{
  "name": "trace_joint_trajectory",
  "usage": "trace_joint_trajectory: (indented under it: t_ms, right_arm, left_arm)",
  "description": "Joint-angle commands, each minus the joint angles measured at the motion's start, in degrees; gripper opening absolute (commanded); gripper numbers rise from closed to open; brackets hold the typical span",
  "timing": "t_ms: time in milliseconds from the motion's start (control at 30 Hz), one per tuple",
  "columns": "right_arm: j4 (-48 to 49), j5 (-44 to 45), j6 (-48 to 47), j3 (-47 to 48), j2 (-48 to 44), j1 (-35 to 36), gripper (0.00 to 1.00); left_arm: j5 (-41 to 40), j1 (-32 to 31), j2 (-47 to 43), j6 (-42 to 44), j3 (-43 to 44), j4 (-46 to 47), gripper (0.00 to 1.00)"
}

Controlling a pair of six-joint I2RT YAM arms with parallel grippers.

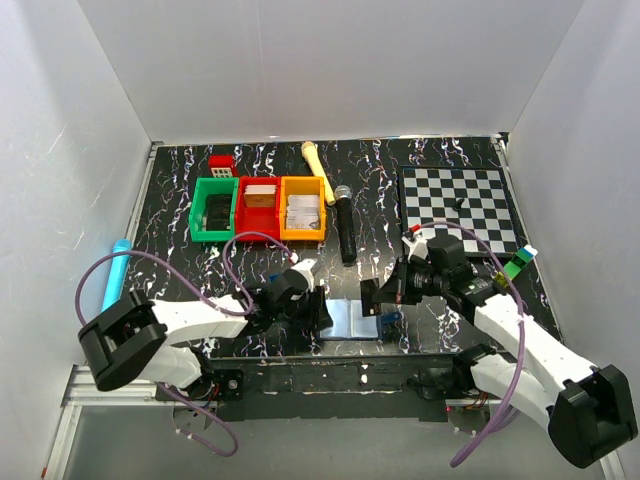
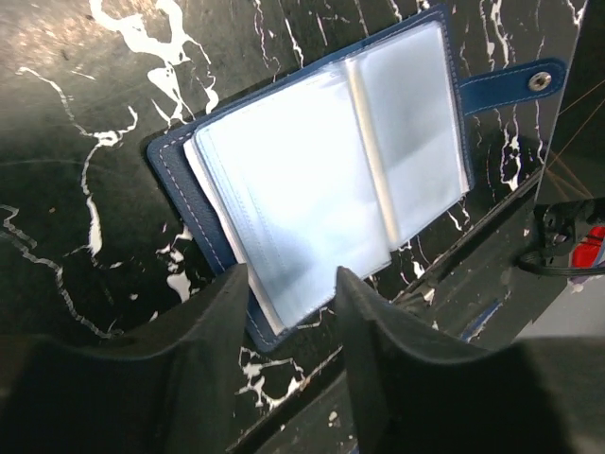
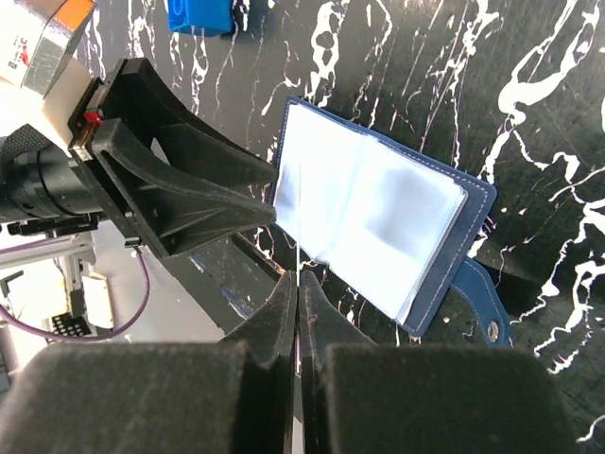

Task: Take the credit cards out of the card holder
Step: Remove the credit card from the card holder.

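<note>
The navy card holder lies open near the table's front edge, its pale plastic sleeves facing up and its snap strap sticking out to one side. My left gripper is open, its fingers on either side of the holder's near corner, low over the table. My right gripper is shut on a thin dark credit card. The card shows edge-on and stands upright over the holder's right page. In the top view the two grippers flank the holder.
A small bright blue brick lies to the left of the holder, further back. At the back stand green, red and orange bins. A black microphone, a chessboard and a pale blue tube lie around.
</note>
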Motion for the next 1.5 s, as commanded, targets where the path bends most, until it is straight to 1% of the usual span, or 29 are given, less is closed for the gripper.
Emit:
trace_joint_trajectory:
  t_ms: [0,33,67,133,167,233,300,333,400,467,600,667,867,933,1067,1200,1233,1267,1400,1467]
  right_arm:
    - [-8.09,2.49,-5.85,7.09,-3.04,-0.09,0.01]
    - [-9.41,2.41,-7.08,8.41,-3.57,0.00,0.01]
    - [-10.56,1.71,-8.05,9.64,-3.92,0.18,0.01]
    - [-12.06,-2.32,-10.60,12.01,-3.76,0.96,0.01]
    - [-13.20,-3.99,-12.17,13.25,-3.23,1.67,0.01]
    - [-15.39,-6.99,-14.72,15.71,-1.74,5.52,0.01]
    - [-19.07,-7.88,-17.97,20.35,1.32,11.04,0.01]
    - [-20.92,-7.53,-19.55,22.73,2.65,14.73,0.01]
    - [-22.61,-7.00,-21.58,26.25,4.94,20.28,0.01]
    - [-21.65,-8.04,-21.68,28.63,6.44,23.28,0.01]
    - [-17.96,-11.12,-20.89,30.31,8.11,24.26,0.01]
    - [-18.04,-12.27,-21.24,31.53,9.34,24.52,0.01]
    - [-18.83,-13.59,-22.12,33.65,11.36,25.58,0.01]
    - [-18.74,-14.12,-22.29,34.44,11.71,26.10,0.01]
    - [-20.06,-14.65,-23.08,36.11,12.59,26.81,0.01]
    - [-21.20,-15.78,-24.05,37.25,13.12,27.16,0.01]
    - [-21.55,-16.05,-24.40,37.51,13.21,27.25,0.01]
    - [-21.99,-16.31,-24.66,37.78,13.38,27.34,0.01]
    - [-22.26,-16.84,-25.19,37.87,13.47,27.51,0.01]
    - [-22.35,-16.93,-25.37,37.78,13.65,27.51,0.01]
  left_arm:
    - [-3.45,-0.13,-8.30,5.57,5.57,-9.77,0.46]
    - [-3.81,-0.13,-10.58,5.75,6.89,-11.09,0.50]
    - [-6.25,-0.22,-12.52,5.75,7.95,-12.50,0.54]
    - [-8.98,0.04,-16.91,5.31,9.19,-14.17,0.64]
    - [-10.04,0.13,-19.54,5.49,8.93,-14.09,0.67]
    - [-10.40,0.39,-24.12,7.15,7.61,-12.43,0.73]
    - [-9.35,0.74,-28.34,9.43,6.03,-11.29,0.87]
    - [-6.65,1.09,-30.36,11.10,5.50,-10.50,0.91]
    - [2.21,2.23,-33.10,14.88,4.97,-8.30,0.91]
    - [7.33,2.50,-35.21,17.43,5.76,-8.12,0.91]
    - [15.07,2.50,-39.69,19.55,5.06,-6.28,0.88]
    - [17.88,2.68,-40.66,19.81,4.97,-6.36,0.85]
    - [24.04,2.68,-39.61,19.90,4.71,-7.50,0.77]
    - [26.15,2.68,-38.82,19.81,4.70,-7.33,0.76]
    - [27.48,2.68,-37.15,20.43,5.14,-7.59,0.73]
    - [26.87,2.68,-36.62,21.39,5.67,-8.12,0.72]
    - [26.95,2.68,-36.71,21.57,5.59,-8.12,0.70]
    - [27.30,2.68,-36.80,21.75,5.50,-7.86,0.65]
    - [29.94,2.59,-36.80,21.92,5.15,-6.10,0.14]
    - [31.16,2.68,-36.71,21.66,4.80,-5.13,0.00]
